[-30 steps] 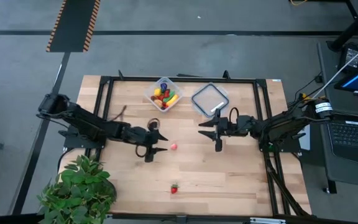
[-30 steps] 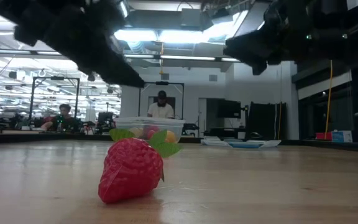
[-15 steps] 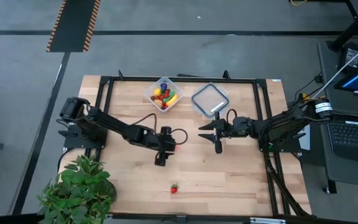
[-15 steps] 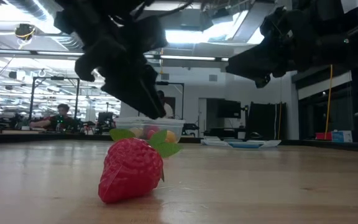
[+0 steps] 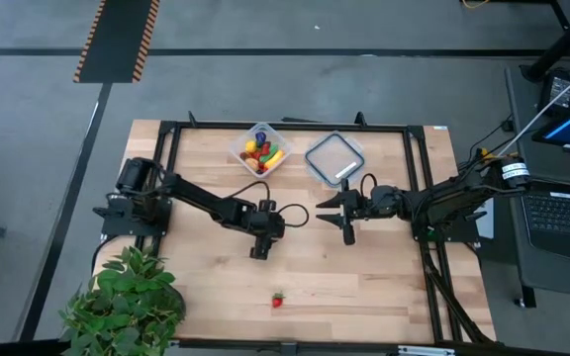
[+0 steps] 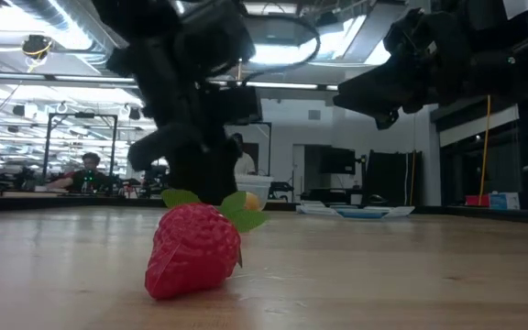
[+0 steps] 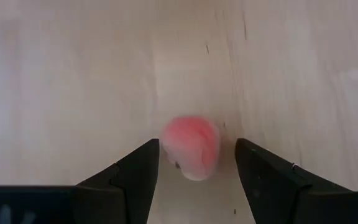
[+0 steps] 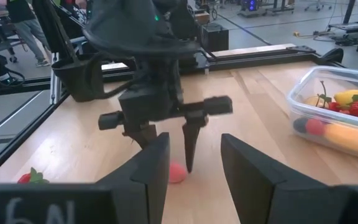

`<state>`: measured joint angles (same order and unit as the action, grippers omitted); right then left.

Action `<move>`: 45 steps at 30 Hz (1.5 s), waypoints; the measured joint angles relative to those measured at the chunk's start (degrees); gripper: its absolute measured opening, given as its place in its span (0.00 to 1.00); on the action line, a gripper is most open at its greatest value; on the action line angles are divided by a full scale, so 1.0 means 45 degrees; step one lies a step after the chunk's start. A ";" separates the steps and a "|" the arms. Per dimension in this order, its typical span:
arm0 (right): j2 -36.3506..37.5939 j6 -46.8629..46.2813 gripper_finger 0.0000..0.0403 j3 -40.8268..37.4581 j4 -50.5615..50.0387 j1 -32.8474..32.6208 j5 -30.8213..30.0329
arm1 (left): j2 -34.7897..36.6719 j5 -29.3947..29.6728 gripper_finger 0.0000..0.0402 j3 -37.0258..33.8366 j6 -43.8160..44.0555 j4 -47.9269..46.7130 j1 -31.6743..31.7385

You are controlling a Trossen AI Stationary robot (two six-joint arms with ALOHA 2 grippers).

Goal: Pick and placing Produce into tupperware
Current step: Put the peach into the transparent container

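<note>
Since a second ago the left arm has reached out from the left edge toward the middle of the pale wooden desk (image 5: 364, 287), so that its jaws now point down at a slant over a small pink-red toy fruit (image 7: 192, 148), which lay uncovered on the boards before. From above, the left gripper (image 5: 262, 231) hides that piece entirely. Its wrist view shows the two dark fingers (image 7: 135, 171) spread open with the pink-red piece standing between them on the wood, a sliver of gap on either side, not yet pinched. The right wrist view shows the same thing from across the desk, the fruit (image 8: 176, 173) resting on the boards at the tips of the left arm's jaws.

Over on the right, the right gripper (image 5: 342, 212) hangs above the boards just beyond the left one, jaws open and holding nothing.

At the far edge sits the small clear square plastic tub (image 5: 258, 150), already holding a heap of yellow, red and orange pieces. Beside it lies the flat square greyish lid with a white label (image 5: 332, 158).

Well apart from all this, near the front edge, a tiny red toy strawberry with green leaves (image 5: 278, 299) lies alone.
</note>
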<state>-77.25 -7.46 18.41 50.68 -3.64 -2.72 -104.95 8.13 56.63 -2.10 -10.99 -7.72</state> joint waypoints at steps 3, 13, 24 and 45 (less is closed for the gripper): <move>0.0000 0.0002 0.36 0.0000 0.0000 0.0000 0.0001 | -0.0277 -0.0473 0.51 0.0026 0.0059 0.0113 0.0159; 0.0000 0.0016 0.36 0.0000 0.0000 0.0000 0.0000 | -0.0441 -0.0687 0.51 0.0027 0.0082 0.0502 0.0242; 0.0000 0.0005 0.36 0.0000 0.0000 0.0000 0.0000 | -0.0465 -0.0771 0.34 0.0017 0.0254 0.0427 0.0219; -0.0005 0.0037 0.36 0.0005 -0.0576 0.0005 -0.0005 | 0.2596 -0.1315 0.16 -0.0026 -0.0327 -0.2316 0.0972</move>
<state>-77.28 -7.30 18.44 48.08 -3.62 -2.74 -93.27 2.21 56.51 -3.57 -21.41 -3.35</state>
